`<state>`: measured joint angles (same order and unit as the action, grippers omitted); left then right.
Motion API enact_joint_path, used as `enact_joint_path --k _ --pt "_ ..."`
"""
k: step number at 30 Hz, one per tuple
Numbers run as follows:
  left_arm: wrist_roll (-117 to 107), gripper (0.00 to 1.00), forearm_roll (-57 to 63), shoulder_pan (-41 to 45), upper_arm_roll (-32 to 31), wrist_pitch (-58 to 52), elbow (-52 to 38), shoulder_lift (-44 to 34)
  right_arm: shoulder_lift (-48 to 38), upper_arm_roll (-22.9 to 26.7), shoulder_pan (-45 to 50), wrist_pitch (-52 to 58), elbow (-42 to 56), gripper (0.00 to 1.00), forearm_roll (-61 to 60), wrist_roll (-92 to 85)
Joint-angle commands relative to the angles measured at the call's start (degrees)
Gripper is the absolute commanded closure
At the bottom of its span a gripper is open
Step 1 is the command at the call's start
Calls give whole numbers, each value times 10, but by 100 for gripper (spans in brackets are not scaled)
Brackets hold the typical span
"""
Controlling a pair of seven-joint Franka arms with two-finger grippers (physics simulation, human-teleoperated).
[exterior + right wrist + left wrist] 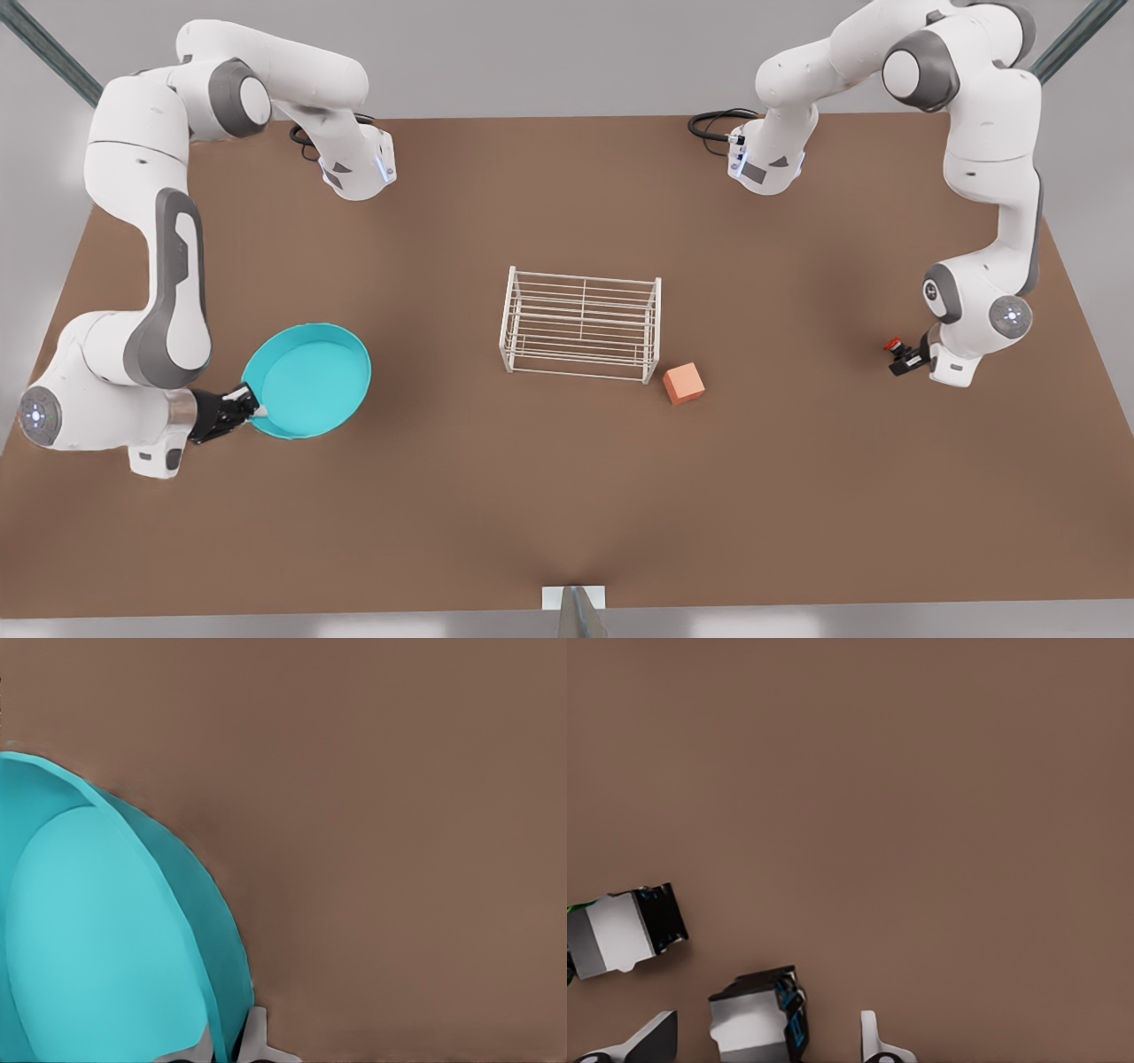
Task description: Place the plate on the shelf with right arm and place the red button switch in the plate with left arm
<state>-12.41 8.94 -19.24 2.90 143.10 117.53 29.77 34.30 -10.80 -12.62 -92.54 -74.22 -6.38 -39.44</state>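
Turquoise plate [306,379] is being pinched at its rim by my right gripper [251,409]; my left gripper [902,354] is open near the red button switch [895,346].

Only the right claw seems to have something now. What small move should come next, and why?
Probably the right claw should carry the plate toward the shelf. Its fingers pinch the plate's rim and the shelf's top is bare. The left claw is open near the red button switch and should wait, since the switch goes in the plate afterwards.
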Motion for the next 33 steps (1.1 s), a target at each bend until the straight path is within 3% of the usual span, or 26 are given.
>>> enact_joint_path --k 1,3,6,9,12,15,18,24,33 --pt "-18 0 1 -1 0 12 -1 1 -66 0 1 -98 -96 80 0 145" --pt "-17 0 1 -2 0 12 -4 5 -93 -3 12 -97 -121 80 1 183" --pt "-17 0 0 -5 0 21 -7 12 -117 -53 24 -90 -131 80 6 286" --pt "-17 0 -1 -5 0 21 -7 13 -136 -54 85 -84 -133 80 7 390" --pt "-18 13 -1 -5 0 21 -7 14 -172 -54 123 -95 -174 80 15 460" --pt "-17 13 -1 -5 0 21 -6 14 -196 -59 153 -97 -195 78 19 525" --pt "-18 29 -1 -5 1 20 -6 13 -201 -59 205 -98 -195 78 20 616" --pt "-18 43 -2 -5 1 20 -5 13 -195 -61 242 -129 -195 78 20 689" --pt "-18 47 -1 -5 1 11 -5 -9 -165 -60 344 -184 -180 78 37 937"
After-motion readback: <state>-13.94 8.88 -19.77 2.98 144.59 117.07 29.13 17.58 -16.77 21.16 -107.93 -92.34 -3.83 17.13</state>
